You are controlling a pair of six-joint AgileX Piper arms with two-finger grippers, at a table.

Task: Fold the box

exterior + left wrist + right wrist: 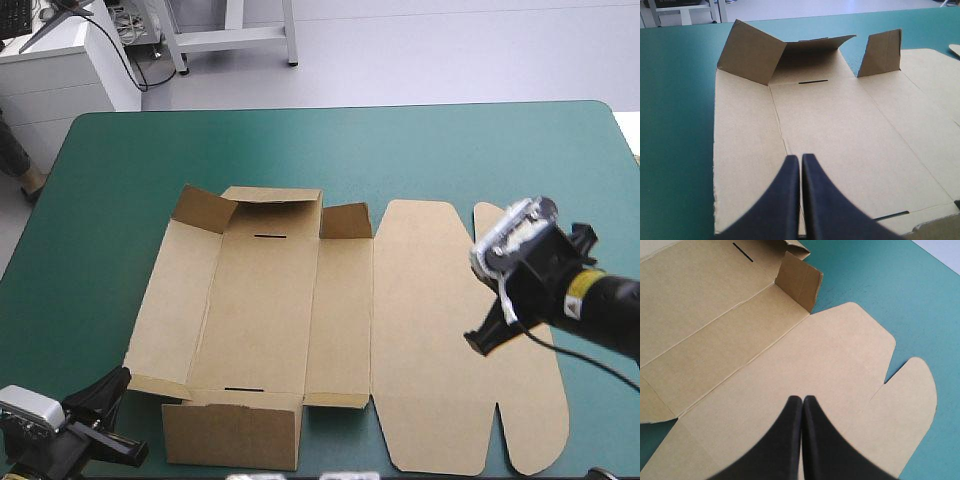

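Few folds are made: the box (300, 330) lies mostly flat mid-worktop (450, 150), only its end flaps raised; long walls and lid remain, I judge. Empty, tips together, the left pincer (112, 385) sits at the box's near-left corner; the right pincer (482, 343), likewise together, hovers over its lid.

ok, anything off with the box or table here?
Nothing stands out. The box lies flat and untorn on the teal-green cover, far flaps partly raised. Left gripper and right gripper: fingers shut, empty.
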